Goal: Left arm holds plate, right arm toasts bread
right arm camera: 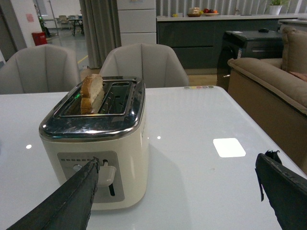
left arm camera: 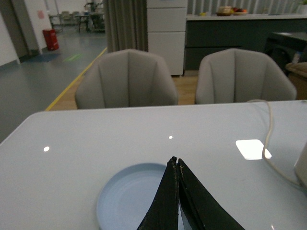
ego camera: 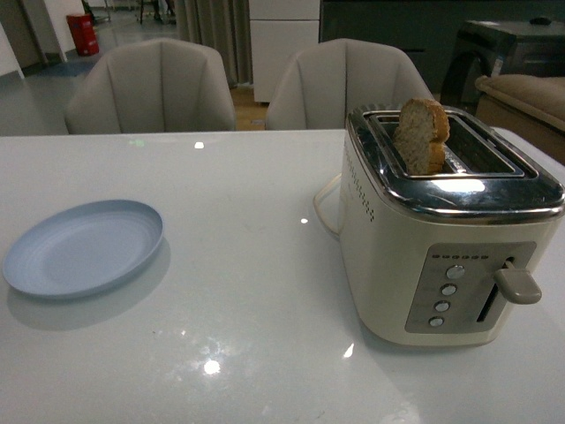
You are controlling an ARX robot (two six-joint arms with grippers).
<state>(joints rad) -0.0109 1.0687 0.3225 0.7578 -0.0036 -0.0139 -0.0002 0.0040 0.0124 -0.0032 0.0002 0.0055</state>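
Note:
The pale blue plate (ego camera: 84, 247) lies flat on the white table at the left; neither arm shows in the front view. In the left wrist view my left gripper (left arm camera: 175, 160) is shut with nothing in it, its black tips short of the plate, well above the table. A slice of brown bread (ego camera: 421, 135) stands upright, half out of a slot of the cream toaster (ego camera: 441, 230). In the right wrist view my right gripper (right arm camera: 180, 160) is wide open, both fingers well short of the toaster; the bread (right arm camera: 91, 92) shows there too.
Two grey chairs (ego camera: 154, 88) stand along the table's far side. The toaster's cord (left arm camera: 268, 139) runs over the table behind it. A beige sofa (right arm camera: 273, 81) sits off the table's right end.

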